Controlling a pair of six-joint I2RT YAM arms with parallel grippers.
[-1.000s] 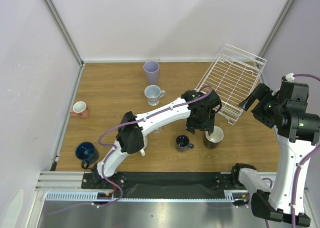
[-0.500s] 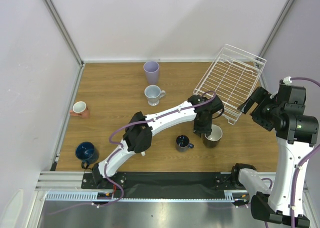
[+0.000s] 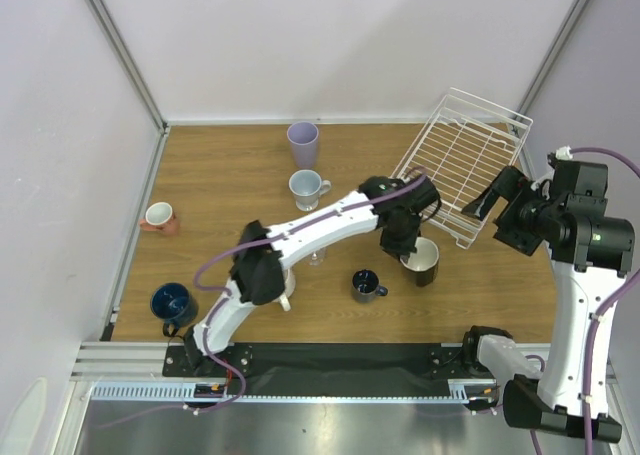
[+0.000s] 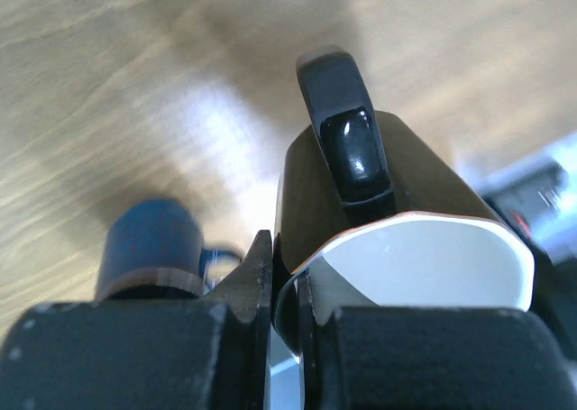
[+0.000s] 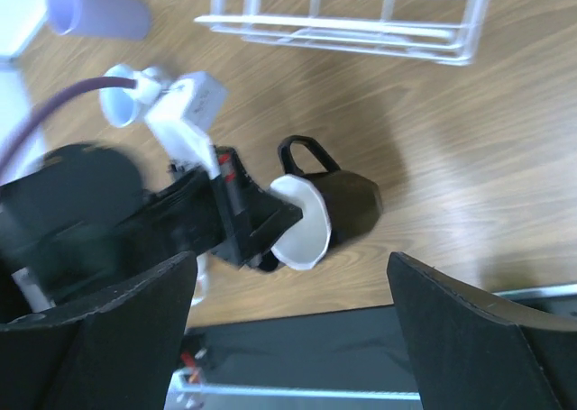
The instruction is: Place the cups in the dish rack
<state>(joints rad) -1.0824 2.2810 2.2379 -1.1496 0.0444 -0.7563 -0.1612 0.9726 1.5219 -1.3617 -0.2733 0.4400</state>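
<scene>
Left wrist view shows us the left claw (image 4: 284, 288) clamped on the rim of the black mug (image 4: 424, 185) for lifting into the dish rack (image 3: 460, 160); the right claw (image 3: 482, 203) gapes empty.

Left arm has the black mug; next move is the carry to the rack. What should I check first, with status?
1. Left gripper pinches the black mug by its wall: ok.
2. Mug handle away from the grip: ok.
3. Mug clear of the table: cannot tell.
4. Right gripper open, apart from the mug: ok.
5. Dish rack holds no cups: ok.
6. Rack lies flat: cannot tell.
</scene>
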